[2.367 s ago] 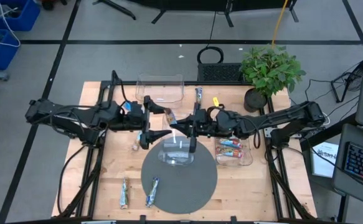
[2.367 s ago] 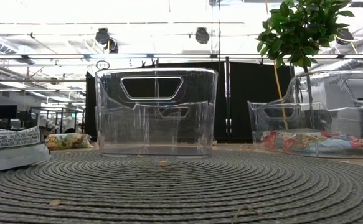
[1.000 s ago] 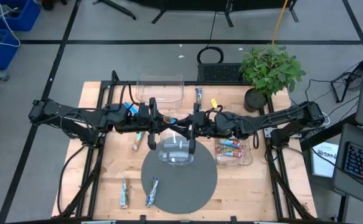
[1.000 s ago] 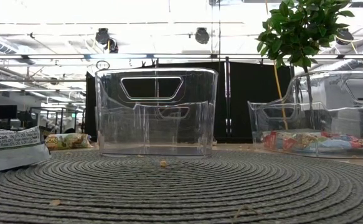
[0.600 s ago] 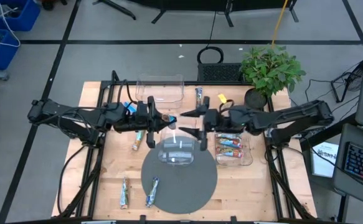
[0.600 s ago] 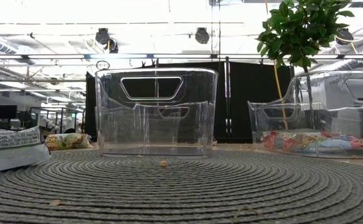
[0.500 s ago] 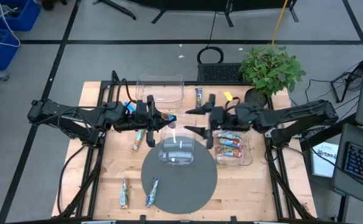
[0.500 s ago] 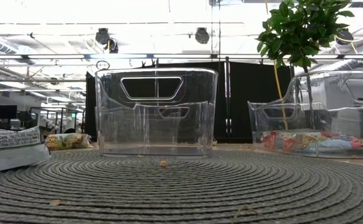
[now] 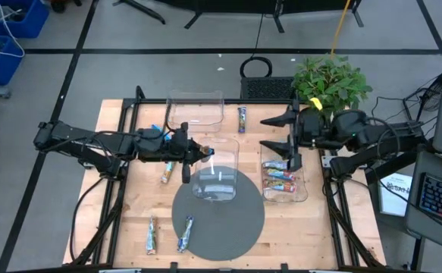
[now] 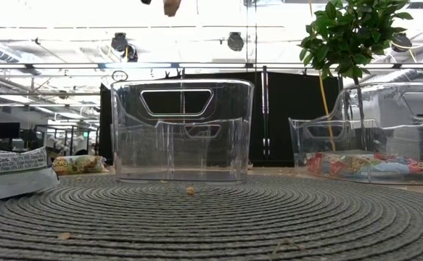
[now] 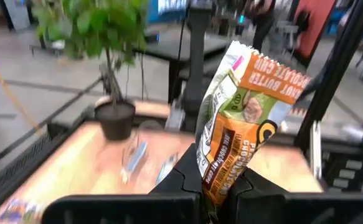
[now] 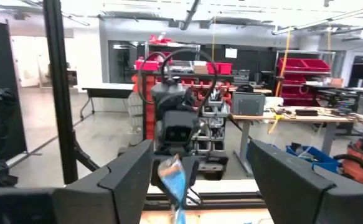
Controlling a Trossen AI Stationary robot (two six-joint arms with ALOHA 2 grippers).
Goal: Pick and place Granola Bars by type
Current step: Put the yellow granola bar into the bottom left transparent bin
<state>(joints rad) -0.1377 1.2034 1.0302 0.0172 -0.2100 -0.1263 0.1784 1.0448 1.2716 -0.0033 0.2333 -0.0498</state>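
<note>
Nearest the table's front edge: two foil-wrapped granola bars, one tan (image 9: pixel 152 235), flat on bare pale wood, and one blue, across the left edge of the round grey woven mat (image 9: pixel 239 227); coarse rope coils plain in the low view (image 10: pixel 218 225), with crumbs on them

On the mat's far half, a clear rigid plastic bin (image 9: pixel 219 168), rectangular with rounded corners and cut-out handles, empty in the low view (image 10: pixel 182 130)

Just left of that bin, the left gripper (image 9: pixel 186 152), clenched on a tan bar (image 11: pixel 246 118): crinkled wrapper, orange and white panels, dark print, pinched at its lower end between the dark fingers (image 11: pixel 187 180) and standing up, slightly tilted, above them. Same bar visible as a small brown tip at the top of the low view (image 10: pixel 171 7). Another tan bar (image 9: pixel 165 175) flat on the wood under that arm

To the right of the mat, a second clear bin (image 9: pixel 284 182) with several bars piled inside, red, tan and light-blue wrappers (image 10: pixel 371 165)

Above that bin's far end, the right gripper (image 9: pixel 287 142), fingers spread wide and holding nothing, broad matte black pads (image 12: pixel 128 177) well apart in the right wrist view

Farther back, a third clear bin (image 9: pixel 195 111), and one dark-blue bar (image 9: pixel 242 119) lying alone on the wood beside it

At the far right corner, a leafy green plant in a dark pot (image 9: pixel 327 87)
</note>
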